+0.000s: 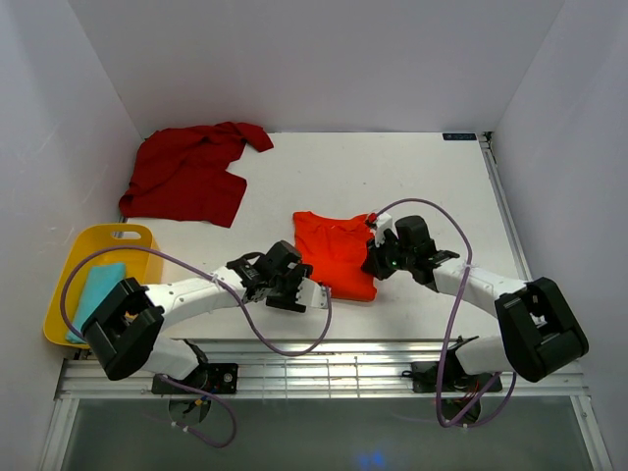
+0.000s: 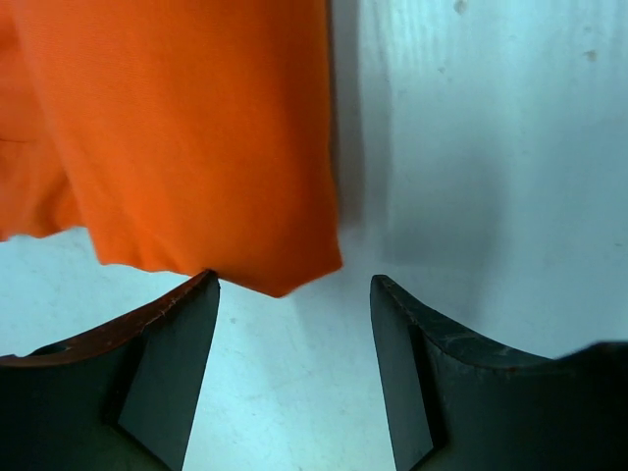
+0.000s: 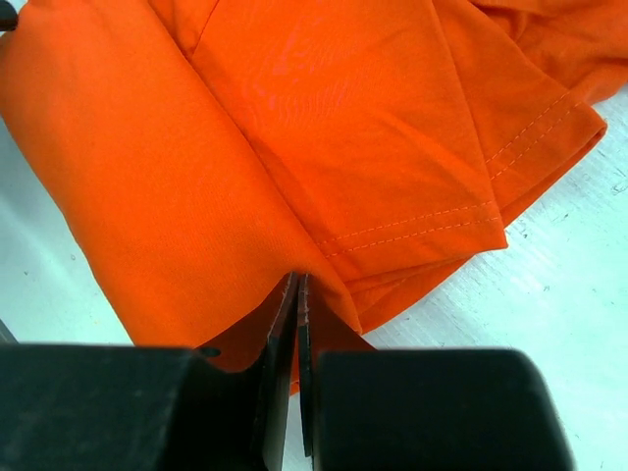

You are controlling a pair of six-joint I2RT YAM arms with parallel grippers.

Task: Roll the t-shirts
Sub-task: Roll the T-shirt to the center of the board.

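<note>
Left gripper [image 2: 294,285] is held low over the table [image 1: 412,177] by the near edge. Its fingers are spread wide and empty, just short of a corner of the orange t-shirt [image 1: 334,250]. Fingers of the right gripper [image 3: 297,294] are pressed together on that shirt's folded edge. The dark red t-shirt [image 1: 186,177] is seen crumpled at the far left corner.

White arms [image 1: 196,292], blk joints [image 1: 123,329] + grippers [image 2: 294,287], purple cables [image 1: 422,201].
</note>
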